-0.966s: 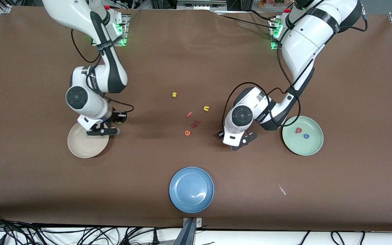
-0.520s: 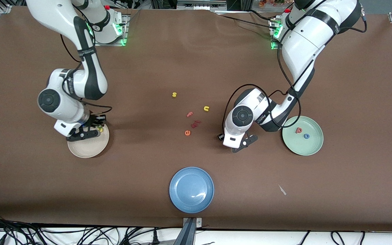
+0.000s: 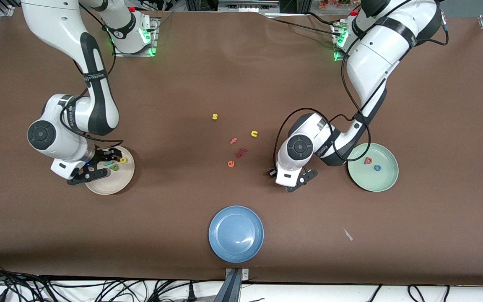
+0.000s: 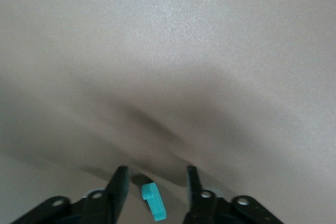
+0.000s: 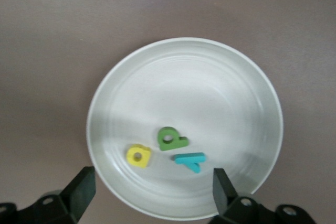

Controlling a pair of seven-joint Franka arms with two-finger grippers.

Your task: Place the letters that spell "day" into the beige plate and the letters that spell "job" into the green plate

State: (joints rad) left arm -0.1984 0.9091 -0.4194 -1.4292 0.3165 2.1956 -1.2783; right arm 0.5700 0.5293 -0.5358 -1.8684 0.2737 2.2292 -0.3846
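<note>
Brown table: three letters in beige plate.

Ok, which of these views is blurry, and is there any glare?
Left wrist view: the table is smeared and shadowed, the teal letter between the jaws clear. Right wrist view: sharp on the beige plate. Front view: small glare spot on the blue plate.

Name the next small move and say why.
Probably close the left pincer on the teal j: it lies between the open fingers, touched by neither. The green plate holds only b and o, so j is missing. The beige plate has its three letters under the open right pincer, which is still moving.
</note>
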